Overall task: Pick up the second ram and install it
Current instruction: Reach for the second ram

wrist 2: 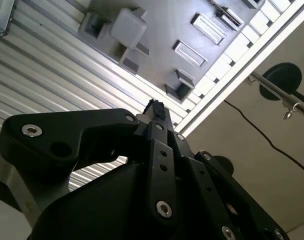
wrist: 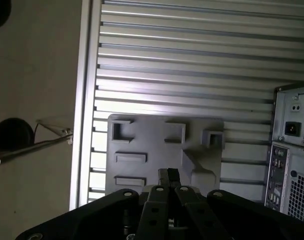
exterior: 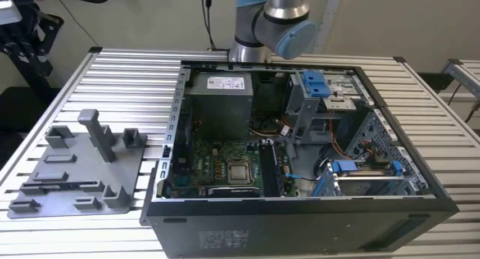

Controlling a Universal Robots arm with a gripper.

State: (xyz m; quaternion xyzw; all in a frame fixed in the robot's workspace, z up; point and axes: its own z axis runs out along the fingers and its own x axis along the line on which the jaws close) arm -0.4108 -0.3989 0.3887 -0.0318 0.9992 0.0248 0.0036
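In both wrist views my gripper (wrist: 168,174) (wrist 2: 156,107) hangs high above the table, its two black fingers pressed together with nothing visible between them. Far below the fingertips lies a grey fixture plate (wrist: 157,137) (wrist 2: 157,35) with raised holders and slots. In the exterior view that plate (exterior: 75,175) sits on the slatted table, to the exterior view's left of the open computer case (exterior: 300,217). The motherboard (exterior: 225,169) lies in the case floor, with long black slots (exterior: 271,169) beside the processor. The second ram stands in a pair of slotted holders on the fixture plate.
The arm's base and elbow (exterior: 270,23) stand behind the case. A tall grey post (exterior: 98,132) rises from the fixture plate. Inside the case are a power supply (exterior: 217,101) and blue drive brackets (exterior: 360,166). A stand (wrist 2: 284,82) is on the floor past the table edge.
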